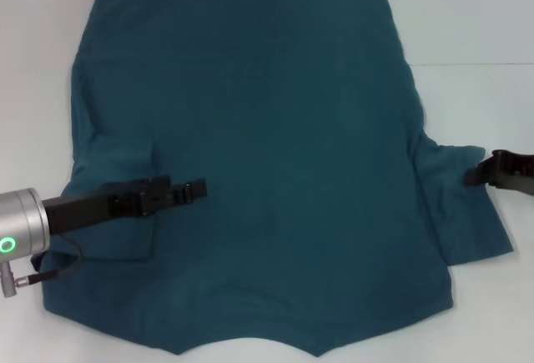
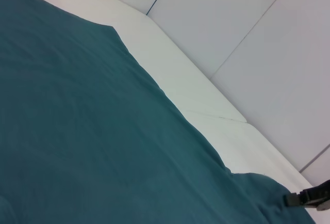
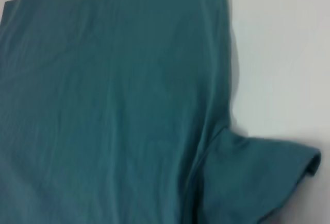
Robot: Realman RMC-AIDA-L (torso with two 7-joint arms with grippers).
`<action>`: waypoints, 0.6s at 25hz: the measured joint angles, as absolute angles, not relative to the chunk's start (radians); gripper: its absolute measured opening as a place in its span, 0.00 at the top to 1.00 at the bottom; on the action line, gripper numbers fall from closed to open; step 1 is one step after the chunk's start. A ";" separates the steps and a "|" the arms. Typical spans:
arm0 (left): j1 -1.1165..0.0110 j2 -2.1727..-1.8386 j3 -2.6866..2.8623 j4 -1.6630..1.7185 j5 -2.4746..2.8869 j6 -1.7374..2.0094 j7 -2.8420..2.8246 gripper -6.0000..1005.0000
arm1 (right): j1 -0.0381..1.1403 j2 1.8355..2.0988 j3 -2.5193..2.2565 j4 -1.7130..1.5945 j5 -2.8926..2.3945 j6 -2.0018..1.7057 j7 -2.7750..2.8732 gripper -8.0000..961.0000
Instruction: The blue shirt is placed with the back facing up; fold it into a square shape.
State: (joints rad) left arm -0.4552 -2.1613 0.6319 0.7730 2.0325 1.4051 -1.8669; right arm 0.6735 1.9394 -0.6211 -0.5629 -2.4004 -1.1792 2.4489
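Observation:
The blue shirt (image 1: 275,154) lies spread on the white table, plain back up, with its hem at the far edge and its neckline nearest me. Its left sleeve (image 1: 117,196) is folded inward onto the body. My left gripper (image 1: 200,189) reaches over that folded sleeve, its tip past the sleeve's edge above the shirt's body. My right gripper (image 1: 471,176) sits at the outer edge of the right sleeve (image 1: 467,213), which lies spread flat. The left wrist view shows the shirt (image 2: 77,131) and the right gripper (image 2: 290,200) far off. The right wrist view shows the shirt (image 3: 103,105) and its sleeve (image 3: 268,172).
The white table (image 1: 476,12) shows bare around the shirt on the left, the right and the far right corner. A seam in the surface (image 2: 216,116) runs out from the shirt's right side. The left arm's silver wrist (image 1: 21,234) with a green light is at the near left.

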 joint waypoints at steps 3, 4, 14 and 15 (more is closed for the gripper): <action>-0.453 -2.161 0.625 0.773 2.032 1.405 -1.867 0.06 | 0.673 1.935 -0.621 -0.581 -2.401 -1.177 2.434 0.97; -0.452 -2.161 0.621 0.773 2.032 1.405 -1.867 0.06 | 0.673 1.933 -0.621 -0.587 -2.402 -1.177 2.432 0.97; -0.447 -2.161 0.589 0.773 2.032 1.413 -1.867 0.06 | 0.696 1.894 -0.622 -0.598 -2.441 -1.179 2.448 0.97; -0.447 -2.161 0.586 0.773 2.032 1.414 -1.867 0.06 | 0.699 1.891 -0.622 -0.599 -2.448 -1.179 2.452 0.97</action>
